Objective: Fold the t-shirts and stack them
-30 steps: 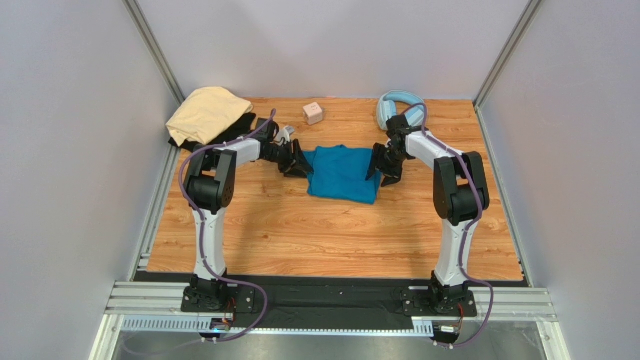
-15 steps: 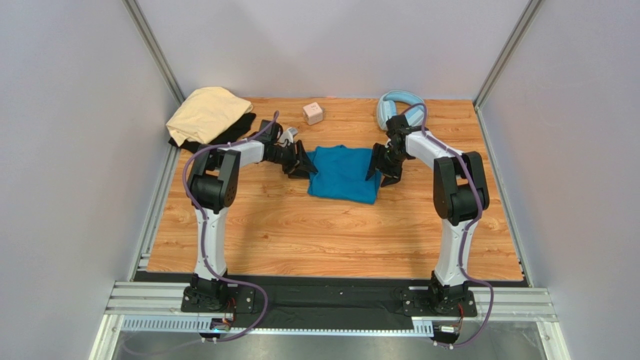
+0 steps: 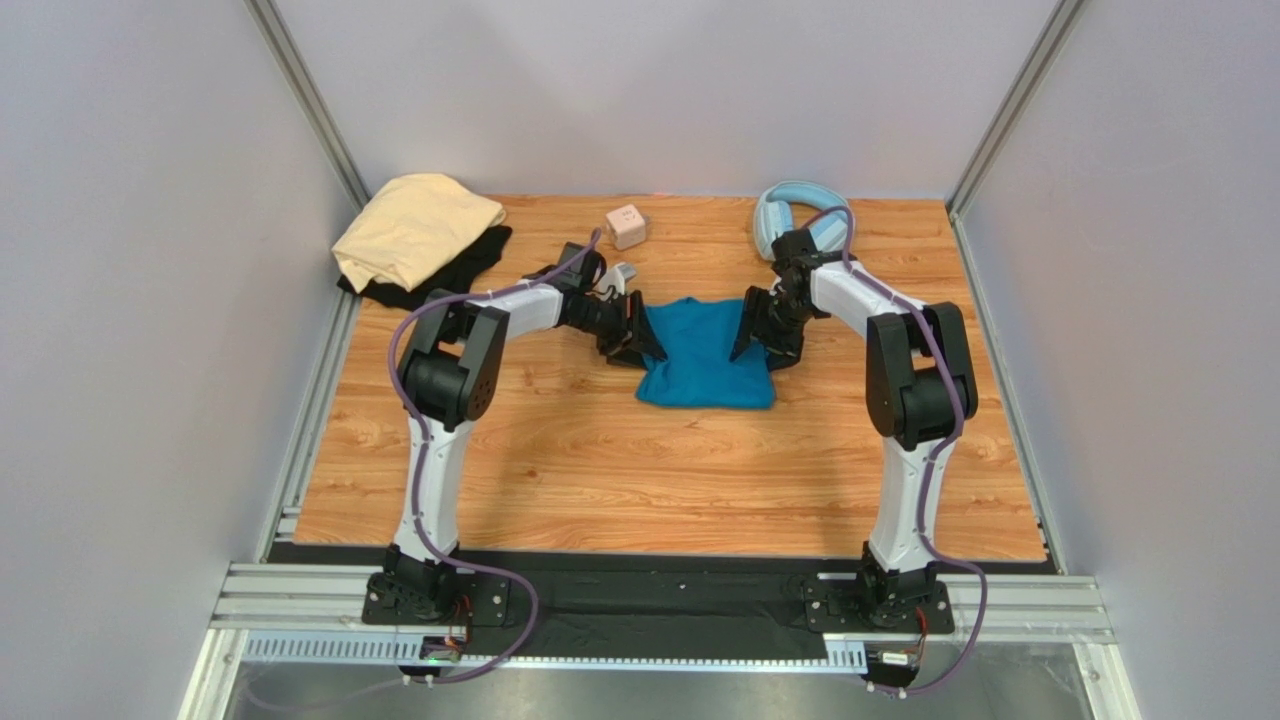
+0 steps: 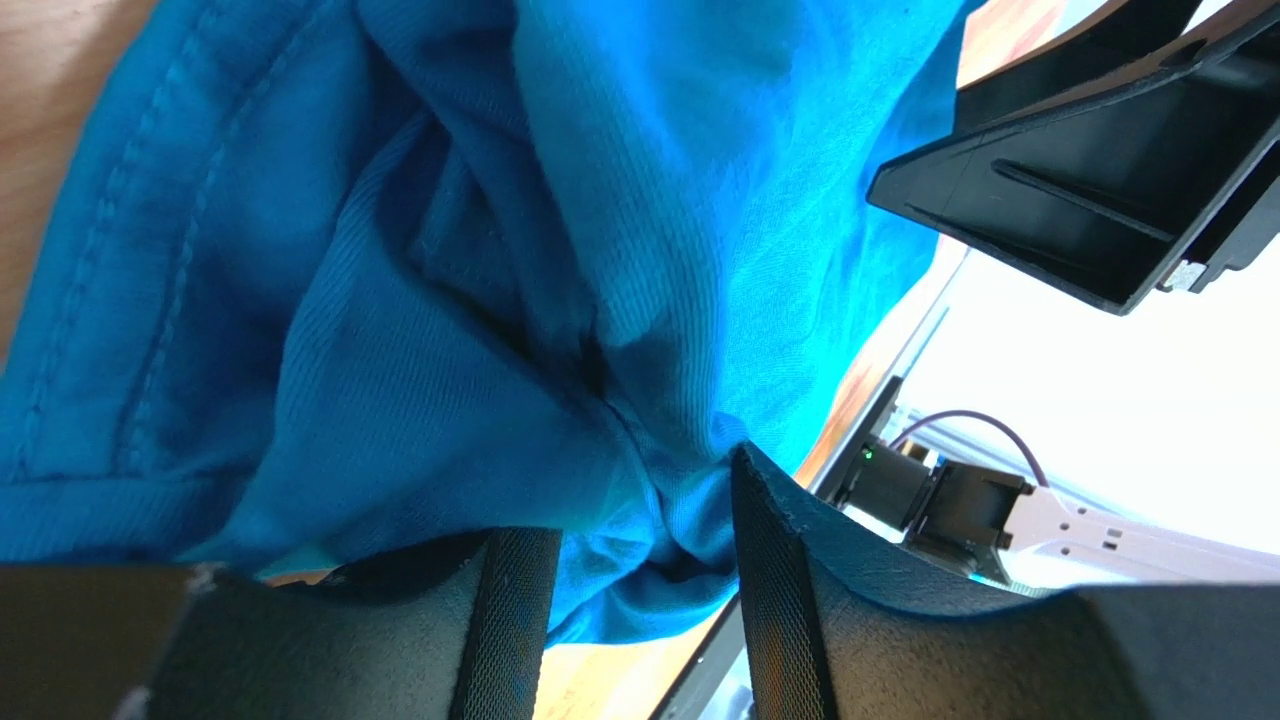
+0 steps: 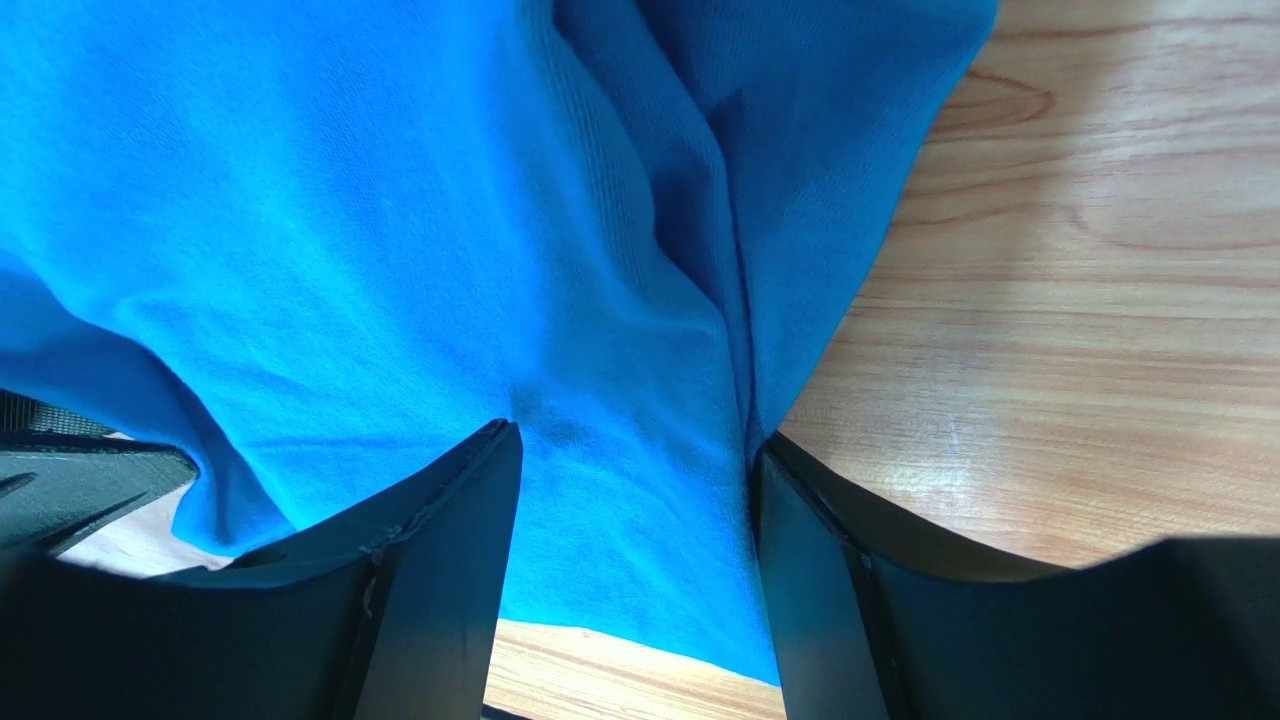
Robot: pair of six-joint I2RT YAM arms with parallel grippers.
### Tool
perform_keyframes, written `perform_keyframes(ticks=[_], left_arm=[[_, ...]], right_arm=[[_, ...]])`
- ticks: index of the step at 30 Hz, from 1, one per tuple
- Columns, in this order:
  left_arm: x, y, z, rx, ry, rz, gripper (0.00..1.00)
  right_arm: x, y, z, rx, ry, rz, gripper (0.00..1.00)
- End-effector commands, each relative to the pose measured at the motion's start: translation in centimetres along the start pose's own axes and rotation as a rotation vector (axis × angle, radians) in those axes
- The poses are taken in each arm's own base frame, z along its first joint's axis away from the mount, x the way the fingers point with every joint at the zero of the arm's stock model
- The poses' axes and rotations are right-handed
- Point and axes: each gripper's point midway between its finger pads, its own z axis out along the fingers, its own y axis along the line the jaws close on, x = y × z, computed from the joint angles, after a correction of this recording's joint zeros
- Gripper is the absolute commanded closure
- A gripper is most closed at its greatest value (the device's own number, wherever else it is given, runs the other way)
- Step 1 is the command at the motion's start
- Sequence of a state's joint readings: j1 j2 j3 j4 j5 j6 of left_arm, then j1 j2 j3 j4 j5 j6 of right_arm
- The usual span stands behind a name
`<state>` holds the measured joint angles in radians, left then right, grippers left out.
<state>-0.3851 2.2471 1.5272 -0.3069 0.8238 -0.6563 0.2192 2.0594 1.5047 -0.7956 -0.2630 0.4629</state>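
The teal-blue t-shirt is located at the middle of the counter, toward the far half. It is drawn into a compact, partly gathered shape, with its two side edges raised. In both wrist views the fabric is seen bunched, with creases running toward the gap between the fingers.

The left edge of the garment is pressed, not gripped, by the left tool. A thick gather of cloth lies at its jaws, but the tool is judged to be part open, not closed on the fabric. The right tool stands open at the right edge, with no cloth clamped between its fingers and bare wood visible beside it.

The step in hand is judged to be a shift of the folded shirt: the left tool pushes it to the right while the right tool stays still.

For the next move, the folded shirt is to be pushed a little further to the right.

The tan t-shirt lies at the far left corner, on top of the black t-shirt; neither is touched. The pink cube and the headphones are positioned along the far edge.
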Motion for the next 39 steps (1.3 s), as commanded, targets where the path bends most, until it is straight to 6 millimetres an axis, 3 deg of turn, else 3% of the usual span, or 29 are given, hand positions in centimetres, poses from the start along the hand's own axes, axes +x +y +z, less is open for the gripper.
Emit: perform_keyframes(ticks=[1,7,12,24,29,30,32,33,39], left_arm=[[0.7,1.5,0.2,-0.062,0.002,-0.012,0.48],[0.7,1.5,0.6,-0.072,0.008,-0.010,0.49],[1.1,0.2,2.1,-0.088,0.048,0.029,0.49],[1.5,-4.4,6.5,-0.076,0.095,0.095,0.49],[1.2,-6.3,9.0,-0.057,0.094,0.110,0.49],[0.5,-7.5,9.2,-0.043,0.076,0.129,0.49],[0.3,-7.6,10.5,-0.043,0.082,0.124,0.49],[-0.4,-8.9,10.5,-0.029,0.068,0.142,0.49],[-0.9,-10.8,12.1,0.002,0.039,0.157,0.46]], right_arm=[[-0.5,0.6,-0.1,-0.014,-0.004,-0.013,0.39],[-0.9,0.3,-1.6,0.013,-0.065,-0.031,0.38],[-2.2,1.4,-6.2,0.010,-0.186,-0.053,0.38],[-3.5,0.8,-17.4,0.109,-0.488,-0.033,0.38],[-3.1,0.9,-19.4,0.095,-0.531,-0.024,0.38],[-2.6,0.6,-19.3,0.103,-0.518,-0.020,0.38],[-1.8,0.4,-19.9,0.100,-0.518,-0.013,0.38],[-1.1,0.0,-19.6,0.107,-0.501,-0.011,0.38],[1.3,-0.2,-21.3,0.060,-0.518,0.013,0.38]])
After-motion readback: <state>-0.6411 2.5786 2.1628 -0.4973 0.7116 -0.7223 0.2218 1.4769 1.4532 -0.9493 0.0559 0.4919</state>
